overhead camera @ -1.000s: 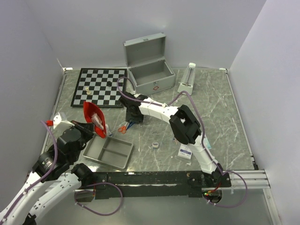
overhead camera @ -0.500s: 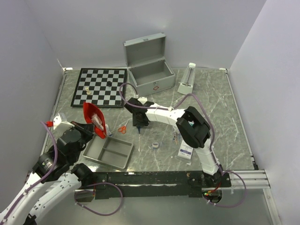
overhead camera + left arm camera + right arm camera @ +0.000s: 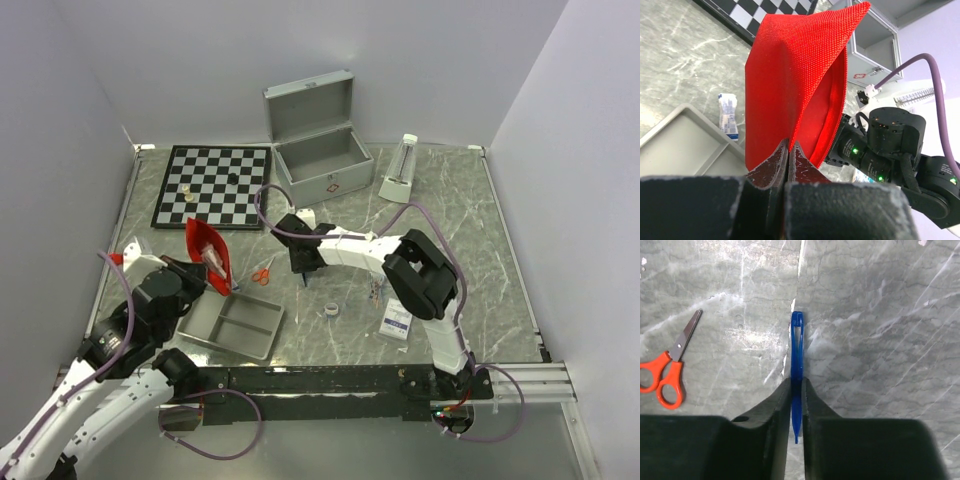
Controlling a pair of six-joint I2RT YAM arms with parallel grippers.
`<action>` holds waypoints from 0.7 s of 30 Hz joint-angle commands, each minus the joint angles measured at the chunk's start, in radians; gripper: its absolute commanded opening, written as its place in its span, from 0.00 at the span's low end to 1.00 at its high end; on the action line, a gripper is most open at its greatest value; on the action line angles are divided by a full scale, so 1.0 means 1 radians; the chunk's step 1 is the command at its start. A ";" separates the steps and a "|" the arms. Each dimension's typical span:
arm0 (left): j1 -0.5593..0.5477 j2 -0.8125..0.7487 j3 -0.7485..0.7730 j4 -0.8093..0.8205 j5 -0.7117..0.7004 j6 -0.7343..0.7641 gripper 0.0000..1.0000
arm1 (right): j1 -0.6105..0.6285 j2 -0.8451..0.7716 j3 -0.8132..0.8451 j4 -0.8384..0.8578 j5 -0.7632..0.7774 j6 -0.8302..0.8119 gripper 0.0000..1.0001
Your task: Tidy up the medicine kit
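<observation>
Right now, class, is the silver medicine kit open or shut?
Open. On the medicine kit the lid stands raised behind the box, and the top view looks straight into its interior.

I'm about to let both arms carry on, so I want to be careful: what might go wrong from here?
The right hand pinches the thin blue tweezers toward one end, flat on the table; they may twist or slip when lifted. The left hand holds the open red pouch only by an edge, so it might slide free or spill before reaching the silver case.
</observation>
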 commanded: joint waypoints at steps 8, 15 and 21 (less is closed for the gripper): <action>0.001 0.166 -0.031 0.200 0.128 0.047 0.01 | -0.026 -0.209 -0.248 -0.039 -0.001 -0.041 0.01; 0.001 0.307 -0.051 0.366 0.198 0.067 0.01 | -0.023 -0.494 -0.402 0.067 -0.127 -0.075 0.00; 0.001 0.417 -0.035 0.467 0.230 0.067 0.01 | -0.024 -0.711 -0.434 0.056 -0.155 -0.070 0.00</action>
